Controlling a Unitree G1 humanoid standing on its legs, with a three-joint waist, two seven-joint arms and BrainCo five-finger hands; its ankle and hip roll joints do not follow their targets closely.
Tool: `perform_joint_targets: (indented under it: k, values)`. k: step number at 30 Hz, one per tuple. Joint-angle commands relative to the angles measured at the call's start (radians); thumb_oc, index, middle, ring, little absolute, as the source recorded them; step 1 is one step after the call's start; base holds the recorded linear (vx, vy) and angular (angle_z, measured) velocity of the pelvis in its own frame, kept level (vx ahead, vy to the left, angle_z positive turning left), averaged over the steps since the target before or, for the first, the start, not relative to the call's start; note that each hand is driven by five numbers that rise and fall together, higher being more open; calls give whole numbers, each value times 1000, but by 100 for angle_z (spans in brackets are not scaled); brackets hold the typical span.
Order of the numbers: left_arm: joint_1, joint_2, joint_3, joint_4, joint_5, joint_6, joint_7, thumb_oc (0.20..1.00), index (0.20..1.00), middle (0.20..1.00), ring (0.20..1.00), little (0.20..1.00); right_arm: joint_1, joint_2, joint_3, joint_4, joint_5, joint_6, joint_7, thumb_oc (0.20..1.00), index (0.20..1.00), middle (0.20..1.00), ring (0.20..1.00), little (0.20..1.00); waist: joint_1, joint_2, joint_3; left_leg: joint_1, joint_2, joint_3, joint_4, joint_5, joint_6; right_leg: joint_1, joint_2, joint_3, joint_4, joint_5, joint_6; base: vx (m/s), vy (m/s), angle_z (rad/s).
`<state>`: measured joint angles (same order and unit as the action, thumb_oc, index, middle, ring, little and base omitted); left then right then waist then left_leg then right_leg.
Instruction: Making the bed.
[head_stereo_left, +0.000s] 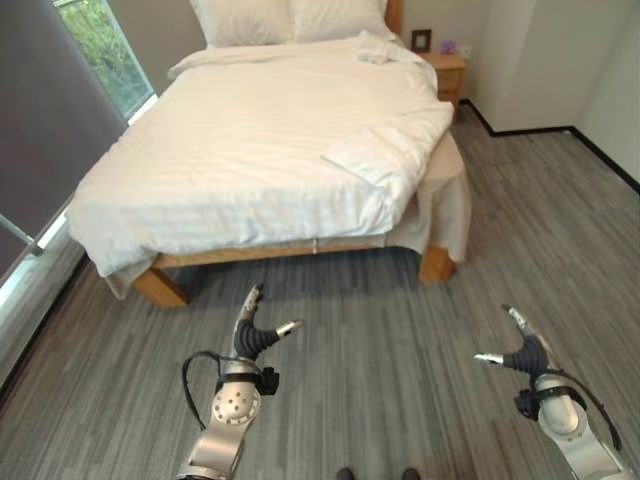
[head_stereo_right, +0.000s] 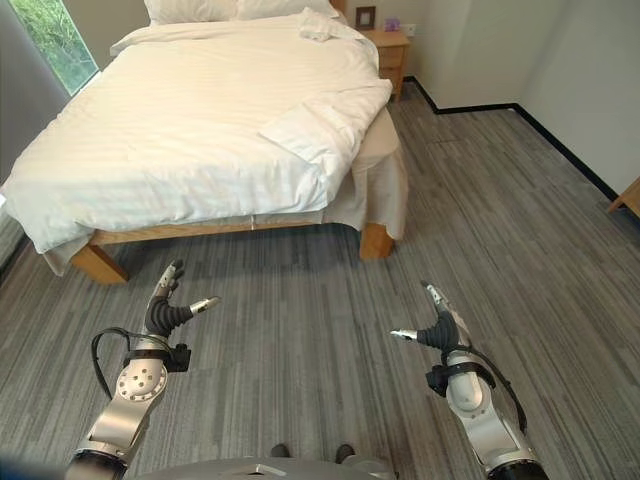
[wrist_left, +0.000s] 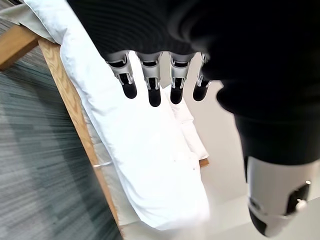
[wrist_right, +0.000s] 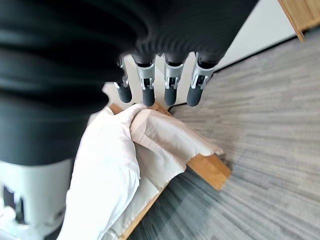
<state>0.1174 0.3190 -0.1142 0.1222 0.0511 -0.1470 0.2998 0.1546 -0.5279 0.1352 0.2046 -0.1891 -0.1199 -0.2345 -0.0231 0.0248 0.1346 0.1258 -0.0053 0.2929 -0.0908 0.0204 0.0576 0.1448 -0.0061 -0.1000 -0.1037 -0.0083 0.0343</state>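
One bed fills the upper left of the frame, covered by one white duvet whose lower right corner is folded back. Two pillows lie at the top edge, and one nightstand stands upper right. The left hand at lower left and the right hand at lower right both hang over the floor, fingers spread wide, empty.
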Motion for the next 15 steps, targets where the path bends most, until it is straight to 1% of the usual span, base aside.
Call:
perform_joint_targets:
  k: [1,4,5,6,7,8,9,10,11,12,13,14,15]
  values:
    - [-32,12,10,33,-67,-65,-8,1000,1000,1000,1000,1000,-66,2,0,-38,8,-68,-3,1000,1000,1000,1000,1000,15,-52,-14,26,74,-69,4,-73,-95,19,-61,-6,16,-38,65,53,-59,0]
    - [-19,-8,5,55,-115,-56,-21,1000,1000,1000,1000,1000,-76,-13,8,-46,-22,-57,0,1000,1000,1000,1000,1000,14,-50,-8,30,77,-73,4,-72,-98,25,-55,-4,16,-40,55,64,-86,0]
    - [-16,-6,14,61,-121,-49,-17,1000,1000,1000,1000,1000,-95,-23,17,-56,-32,-54,1,1000,1000,1000,1000,1000,15,-48,6,36,86,-74,4,-59,-101,19,-45,7,17,-44,46,26,-149,0]
    - [-10,-2,16,55,-120,-48,-18,1000,1000,1000,1000,1000,-103,-33,20,-65,-35,-55,3,1000,1000,1000,1000,1000,21,-54,25,18,90,-71,50,-54,-105,14,-44,15,24,-46,37,-22,-173,-4]
    - [-4,-1,19,52,-121,-47,-22,1000,1000,1000,1000,1000,-103,-44,16,-80,-39,-58,3,1000,1000,1000,1000,1000,28,-64,41,-21,93,-69,134,-64,-110,15,-46,20,25,-50,29,-81,-193,-10]
    - [-7,0,20,48,-127,-45,-21,1000,1000,1000,1000,1000,-99,-54,7,-101,-36,-65,3,1000,1000,1000,1000,1000,37,-71,64,-97,106,-84,265,-49,-118,17,-42,25,24,-54,15,-94,-234,-35]
    - [-19,-1,13,53,-133,-48,-13,1000,1000,1000,1000,1000,-98,-60,1,-109,-31,-65,-1,1000,1000,1000,1000,1000,43,-78,86,-183,135,-100,408,-4,-131,23,-38,21,23,-56,0,-45,-268,-30]
    - [-32,-3,5,57,-140,-43,-2,1000,1000,1000,1000,1000,-97,-65,-3,-115,-28,-65,-8,1000,1000,1000,1000,1000,51,-87,107,-229,149,-105,499,65,-143,33,-36,21,24,-60,-16,35,-246,-22]
    - [-40,-10,-5,67,-148,-42,1,1000,1000,1000,1000,1000,-99,-70,-5,-112,-29,-57,-13,1000,1000,1000,1000,1000,51,-87,116,-268,164,-101,568,86,-144,43,-27,15,24,-71,-27,69,-149,-6]
    - [-40,-10,-5,67,-148,-42,1,1000,1000,1000,1000,1000,-99,-70,-5,-112,-29,-57,-13,1000,1000,1000,1000,1000,50,-86,116,-270,166,-103,571,84,-144,42,-25,14,24,-71,-28,192,-103,-3]
    - [-31,-18,-11,68,-149,-41,4,1000,1000,1000,1000,1000,-100,-72,-7,-112,-34,-44,-19,1000,1000,1000,1000,1000,67,-89,128,-360,125,-94,632,40,-119,71,-25,22,23,-97,-34,274,-32,-3]
    - [-19,-24,-10,67,-145,-41,5,1000,1000,1000,1000,1000,-98,-69,-8,-112,-37,-41,-23,1000,1000,1000,1000,1000,78,-87,121,-391,97,-88,592,17,-106,86,-21,36,18,-112,-30,419,-6,9]
    - [-6,-31,-8,68,-141,-40,5,1000,1000,1000,1000,1000,-94,-64,-9,-114,-40,-40,-23,1000,1000,1000,1000,1000,94,-86,113,-408,79,-85,512,-1,-96,97,-21,51,16,-129,-21,413,64,-6]
